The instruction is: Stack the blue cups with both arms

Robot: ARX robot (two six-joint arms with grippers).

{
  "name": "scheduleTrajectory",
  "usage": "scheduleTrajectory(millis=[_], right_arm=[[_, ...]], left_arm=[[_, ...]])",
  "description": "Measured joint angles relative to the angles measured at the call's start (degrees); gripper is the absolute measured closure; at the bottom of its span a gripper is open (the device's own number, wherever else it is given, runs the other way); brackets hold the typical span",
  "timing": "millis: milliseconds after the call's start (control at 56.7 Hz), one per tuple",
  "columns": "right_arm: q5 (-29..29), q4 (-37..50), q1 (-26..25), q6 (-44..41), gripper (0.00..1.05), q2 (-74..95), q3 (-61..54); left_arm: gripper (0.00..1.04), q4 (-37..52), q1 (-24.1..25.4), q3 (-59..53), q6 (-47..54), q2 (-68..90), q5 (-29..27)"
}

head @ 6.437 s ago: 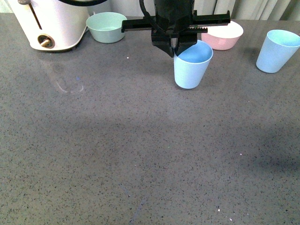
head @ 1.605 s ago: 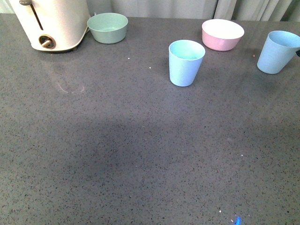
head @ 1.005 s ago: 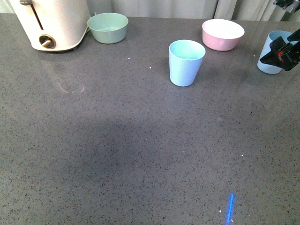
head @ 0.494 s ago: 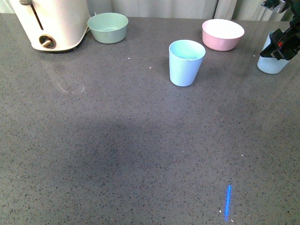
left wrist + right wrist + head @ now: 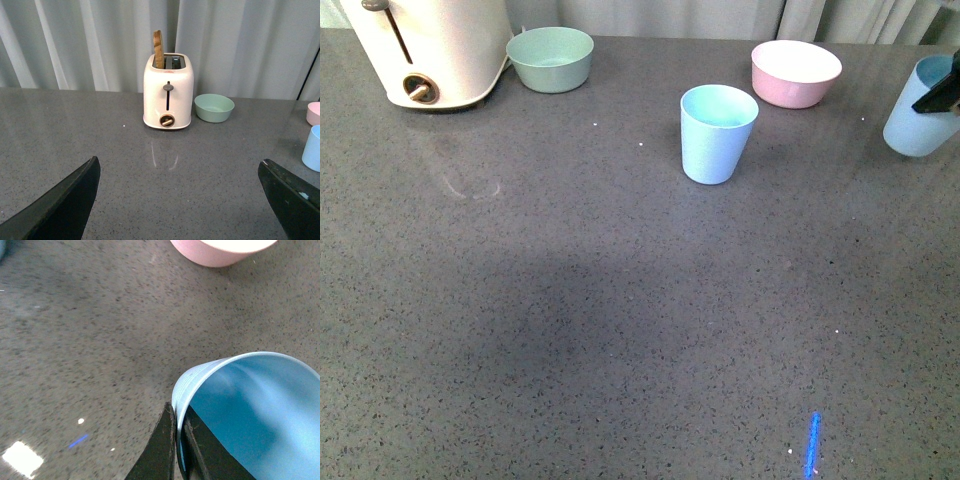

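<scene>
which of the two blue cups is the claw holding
The blue cup at the far right: the right claw pinches its rim. The other cup stands free near the pink bowl.

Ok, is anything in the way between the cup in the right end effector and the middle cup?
Nothing visible. The counter between the right cup and the middle cup is bare; the pink bowl sits farther back, off that line.

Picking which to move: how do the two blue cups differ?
The middle cup stands untouched; the right cup has its rim pinched by the right pincer. The middle cup shows whole in the front view; the right cup is partly hidden at its edge. Both are pale blue, tapered, mouth up.
</scene>
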Motion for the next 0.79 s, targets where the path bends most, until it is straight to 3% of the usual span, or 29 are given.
scheduleTrajectory(millis=[123,300,529,794], right_arm=[[-4.79,-2.56,0.85,-1.64,1.03,-8.28,-2.8],[-7.02,-3.15,4.68,-1.64,1.03,-15.17,-4.72],[-5.84,-2.69,14.71,-1.11,1.03,-15.91,-7.52],[-3.23,-2.45,19.85,-0.26,1.03,-11.56,-5.4]], left_arm=[[0.09,0.0,0.0,0.0,0.0,0.0,0.0],[0.09,0.0,0.0,0.0,0.0,0.0,0.0],[0.09,0.0,0.0,0.0,0.0,0.0,0.0],[0.09,0.0,0.0,0.0,0.0,0.0,0.0]])
